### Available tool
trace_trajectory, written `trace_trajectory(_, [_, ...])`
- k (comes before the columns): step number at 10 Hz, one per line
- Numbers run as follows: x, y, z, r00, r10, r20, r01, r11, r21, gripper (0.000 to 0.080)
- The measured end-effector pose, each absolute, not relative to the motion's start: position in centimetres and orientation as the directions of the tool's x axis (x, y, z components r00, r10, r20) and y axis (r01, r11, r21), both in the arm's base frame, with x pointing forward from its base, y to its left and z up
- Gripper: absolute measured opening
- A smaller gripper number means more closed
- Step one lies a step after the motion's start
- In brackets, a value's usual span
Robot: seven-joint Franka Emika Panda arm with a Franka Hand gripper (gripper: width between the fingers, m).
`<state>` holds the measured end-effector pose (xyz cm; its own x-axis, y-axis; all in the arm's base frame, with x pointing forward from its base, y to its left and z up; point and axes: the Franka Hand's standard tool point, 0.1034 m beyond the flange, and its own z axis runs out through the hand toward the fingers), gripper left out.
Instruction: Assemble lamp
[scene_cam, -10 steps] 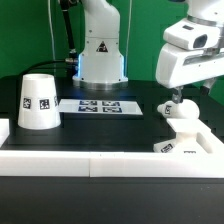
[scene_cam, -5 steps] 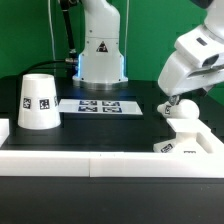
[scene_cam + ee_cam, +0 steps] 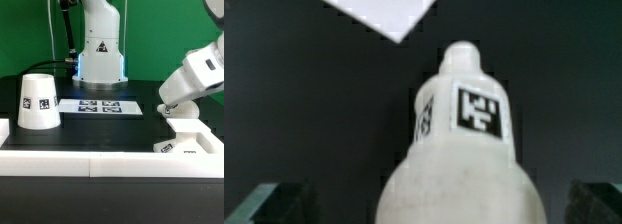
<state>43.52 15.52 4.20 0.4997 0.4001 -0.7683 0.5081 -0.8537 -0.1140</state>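
The tapered white shade [image 3: 38, 101] stands mouth down at the exterior view's left, tags facing out. The flat square base [image 3: 187, 136] lies at the exterior view's right, against the white front wall. The round bulb [image 3: 181, 109] rests on the table just behind the base, partly hidden by the gripper [image 3: 171, 105], which leans steeply over it. In the wrist view the bulb [image 3: 464, 150] fills the middle, its tagged neck pointing away. My gripper [image 3: 429, 205] is open, with a dark finger [image 3: 274, 203] on each side of the bulb and a gap between.
The marker board [image 3: 97, 105] lies in front of the arm's pedestal [image 3: 101, 60]. A low white wall [image 3: 90, 160] runs along the table's front and up both sides. A white corner of a flat surface [image 3: 390, 14] shows beyond the bulb in the wrist view.
The arm has tilted over steadily toward the exterior view's right, its wrist swinging down and out while the gripper stays at the bulb. The shade and base have not moved.
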Motion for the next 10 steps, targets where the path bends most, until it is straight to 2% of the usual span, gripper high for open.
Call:
trace_trajectory(4, [43.7,15.5,3.4,0.486,0.394,-0.78,0.504,-0.856,-0.118,0.0698])
trace_trajectory(7, [43.2,15.3,1.8,0.502,0.403,-0.765,0.504,-0.855,-0.12,0.0698])
trace_trajectory(10, [42.5,15.1,1.0,0.495,0.402,-0.77,0.502,-0.856,-0.124,0.0698])
